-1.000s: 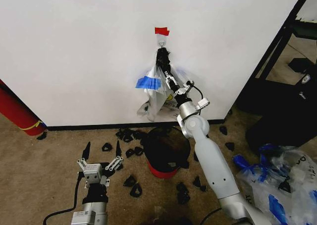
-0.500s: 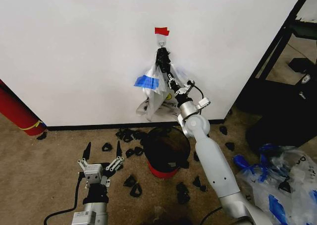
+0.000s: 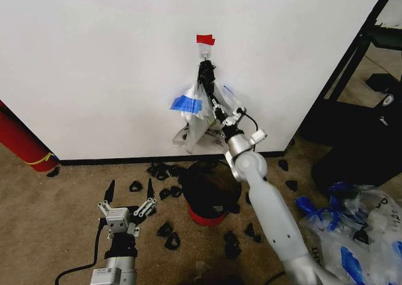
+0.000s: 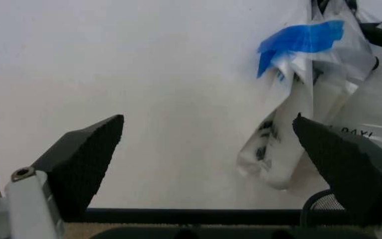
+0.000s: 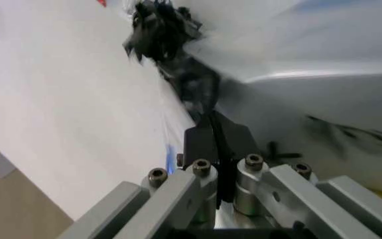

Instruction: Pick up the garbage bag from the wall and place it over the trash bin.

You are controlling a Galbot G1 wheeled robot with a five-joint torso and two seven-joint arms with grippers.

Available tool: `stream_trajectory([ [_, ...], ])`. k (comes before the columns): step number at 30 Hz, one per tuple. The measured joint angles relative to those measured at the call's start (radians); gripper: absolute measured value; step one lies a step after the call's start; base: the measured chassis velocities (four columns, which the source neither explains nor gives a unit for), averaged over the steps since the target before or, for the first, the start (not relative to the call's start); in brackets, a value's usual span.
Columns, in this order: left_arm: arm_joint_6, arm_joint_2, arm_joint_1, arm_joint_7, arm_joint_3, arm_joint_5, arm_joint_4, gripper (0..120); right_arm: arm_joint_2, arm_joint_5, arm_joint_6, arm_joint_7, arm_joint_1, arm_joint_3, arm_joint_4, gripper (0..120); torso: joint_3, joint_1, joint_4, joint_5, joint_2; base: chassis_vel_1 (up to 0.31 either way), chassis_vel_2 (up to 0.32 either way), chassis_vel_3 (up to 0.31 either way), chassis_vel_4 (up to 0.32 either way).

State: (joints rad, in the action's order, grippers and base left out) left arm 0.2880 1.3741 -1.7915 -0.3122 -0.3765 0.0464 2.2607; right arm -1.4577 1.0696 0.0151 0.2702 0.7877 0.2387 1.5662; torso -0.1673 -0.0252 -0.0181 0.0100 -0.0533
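A white wall (image 3: 113,65) with a black baseboard fills the far side, and the floor (image 3: 56,216) below it is brownish carpet littered with small black scraps (image 3: 164,230). At 9 o'clock a red cylinder (image 3: 22,140) with a yellow band leans at the wall's foot; at 4 o'clock lies a heap of clear-and-blue bags (image 3: 352,235), and at 2 o'clock stands dark shelving (image 3: 358,65).

The bag (image 3: 196,112) hangs at 12 o'clock from a hook (image 3: 205,56) under a strip of red tape (image 3: 205,39), straight above the bin (image 3: 210,191), which stands on the floor near the baseboard. The right gripper (image 3: 207,87) reaches up the bag, its fingers shut below the bag's dark bunched neck (image 5: 171,45) just under the hook. The left gripper (image 3: 129,194) waits low at 7 o'clock, fingers spread and holding nothing.

The right arm covers part of the bag's right side and the bin's rim. In the right wrist view the bag's plastic is smeared, and its print cannot be read.
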Motion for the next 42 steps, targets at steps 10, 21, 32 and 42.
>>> stream_trajectory([
  [10, 0.014, -0.001, -0.010, -0.001, 0.002, 0.007, 0.002, 100, 0.061, -0.031, -0.009, 0.019, 0.162, 0.030, 0.130, 0, 0.000, 0.000, -0.0002, -0.0001, 0.000, 0.000, 0.000, 0.000, 0.000],
  [21, 0.016, 0.001, -0.016, -0.001, 0.003, 0.018, 0.009, 100, 0.012, 0.033, 0.022, -0.030, 0.049, 0.030, 0.074, 13, 0.000, 0.000, 0.0002, 0.0001, 0.000, 0.000, 0.000, 0.000, 0.000],
  [32, 0.010, 0.002, -0.010, -0.001, -0.003, 0.016, 0.004, 100, -0.037, 0.054, 0.031, -0.040, -0.077, 0.012, -0.058, 63, 0.000, 0.000, 0.0000, 0.0001, 0.000, 0.000, 0.000, 0.000, 0.000],
  [42, 0.009, 0.002, -0.011, -0.001, -0.004, 0.015, 0.004, 100, -0.059, 0.051, 0.036, -0.040, -0.101, 0.009, -0.107, 97, 0.000, 0.000, 0.0000, 0.0000, 0.000, 0.000, 0.000, 0.000, 0.000],
])
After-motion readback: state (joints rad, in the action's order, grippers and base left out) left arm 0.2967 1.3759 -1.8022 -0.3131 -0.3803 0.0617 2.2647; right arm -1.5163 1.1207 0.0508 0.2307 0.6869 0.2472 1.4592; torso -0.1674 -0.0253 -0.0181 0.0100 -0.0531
